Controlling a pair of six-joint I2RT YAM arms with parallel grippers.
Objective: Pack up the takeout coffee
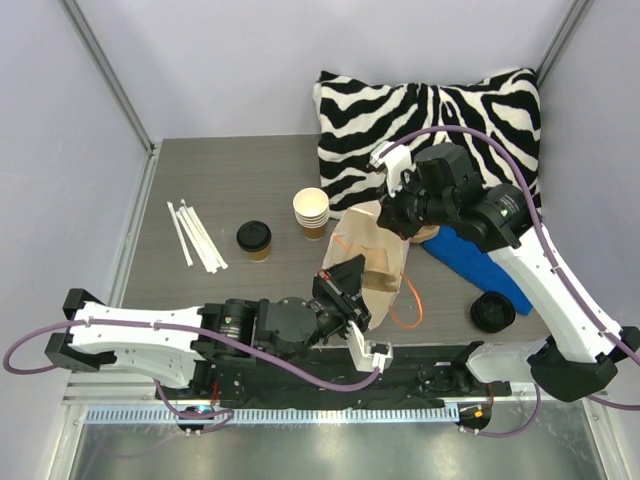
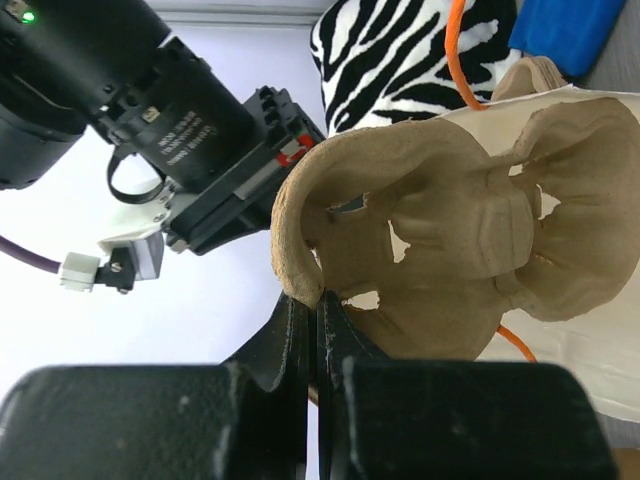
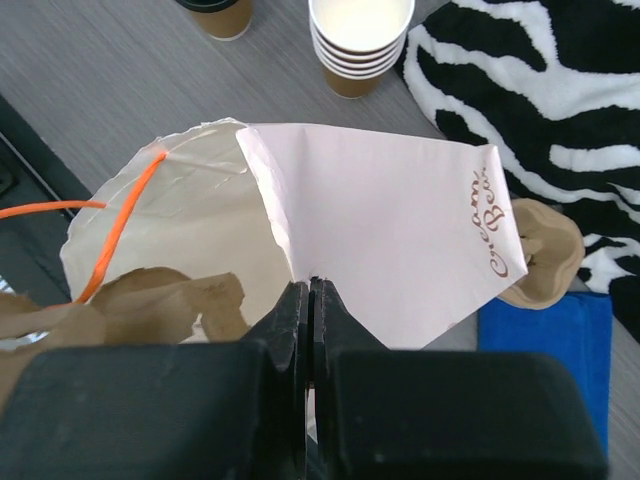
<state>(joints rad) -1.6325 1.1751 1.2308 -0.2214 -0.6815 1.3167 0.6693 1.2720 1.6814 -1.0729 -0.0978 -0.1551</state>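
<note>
The takeout coffee (image 1: 254,240), a brown cup with a black lid, stands alone on the table left of the bag; the right wrist view catches only its lower part (image 3: 218,12). A cream paper bag (image 1: 362,228) with an orange handle (image 1: 410,305) lies at the centre. My right gripper (image 3: 311,284) is shut on the bag's (image 3: 400,210) upper edge and holds the mouth apart. My left gripper (image 2: 318,303) is shut on the rim of a brown pulp cup carrier (image 2: 450,230), which sits at the bag mouth (image 1: 378,268).
A stack of lidless cream cups (image 1: 311,212) stands just right of the coffee. Wrapped straws (image 1: 195,235) lie at the left. A zebra cushion (image 1: 430,120) fills the back right, a blue pad (image 1: 475,262) lies beside it, and black lids (image 1: 492,312) are piled at the right front.
</note>
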